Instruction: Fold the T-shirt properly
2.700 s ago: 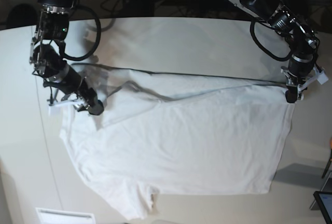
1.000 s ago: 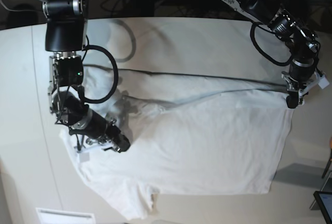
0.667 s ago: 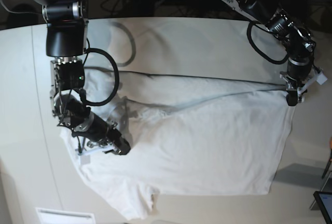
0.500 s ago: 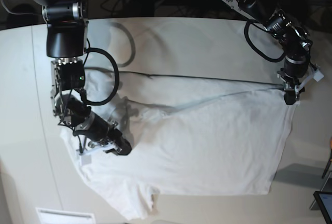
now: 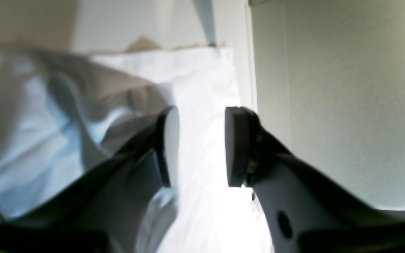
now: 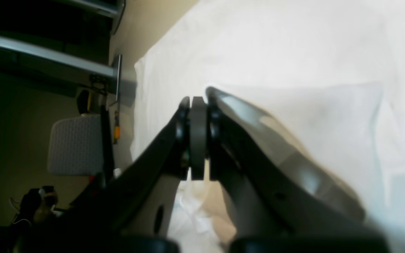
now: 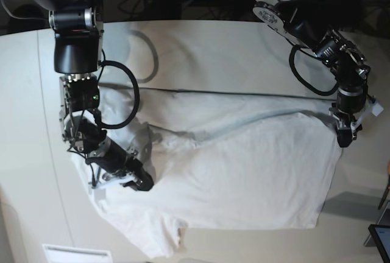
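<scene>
Jaws first: the left gripper has its two round pads clearly apart with nothing between them, just bright white cloth showing through the gap. It sits at the T-shirt's corner on the base view's right, where the folded-over edge meets the side hem, with bare table just beside the outer pad. The right gripper has its fingers pressed together, and only a thin grey strip shows between the pads, so I honestly can't tell if that's fabric pinched in there or just the pad faces. That one is raised above the shirt's body, on the base view's left, where the cloth is bunched and wrinkled next to it.

As for the T-shirt itself, it's spread across the middle of the pale table, upper edge folded down over the body in a long diagonal crease running between the two grippers. One short sleeve sticks out at the shirt's lower edge, toward the camera.
</scene>
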Controlling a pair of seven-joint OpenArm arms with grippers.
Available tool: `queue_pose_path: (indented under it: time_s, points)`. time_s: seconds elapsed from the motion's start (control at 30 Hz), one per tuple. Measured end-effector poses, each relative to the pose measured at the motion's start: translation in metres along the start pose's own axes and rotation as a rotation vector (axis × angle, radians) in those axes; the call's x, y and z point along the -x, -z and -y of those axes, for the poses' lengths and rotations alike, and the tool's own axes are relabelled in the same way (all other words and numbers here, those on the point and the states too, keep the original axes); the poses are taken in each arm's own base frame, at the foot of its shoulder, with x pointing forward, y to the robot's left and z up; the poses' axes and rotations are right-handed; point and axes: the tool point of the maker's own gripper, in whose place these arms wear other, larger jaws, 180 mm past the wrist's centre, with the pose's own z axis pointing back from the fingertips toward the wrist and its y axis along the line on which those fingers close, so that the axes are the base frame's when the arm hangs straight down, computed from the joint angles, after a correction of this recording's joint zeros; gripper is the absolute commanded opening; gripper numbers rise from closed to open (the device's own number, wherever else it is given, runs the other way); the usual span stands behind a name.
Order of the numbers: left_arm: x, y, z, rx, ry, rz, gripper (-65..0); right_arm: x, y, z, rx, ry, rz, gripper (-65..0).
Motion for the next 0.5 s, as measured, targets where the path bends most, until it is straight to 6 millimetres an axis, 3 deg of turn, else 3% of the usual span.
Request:
queue_pose_path:
  time_s: [0.1,0.3,0.5]
  points:
    - [0.004,0.003,-0.012,-0.028,-0.01,-0.027,-43.5,-0.007,0.003,-0.007,-0.04,-0.025,0.024,-64.7]
    - [-0.036,0.0,-0.019,-0.053,0.02,0.098,-43.5,-0.008,0.01,0.011,-0.003,0.016,0.054,-64.3]
    - [-0.046,-0.002,-0.019,-0.056,0.041,0.104,-43.5,-0.007,0.009,0.022,0.048,0.052,0.055,-60.8]
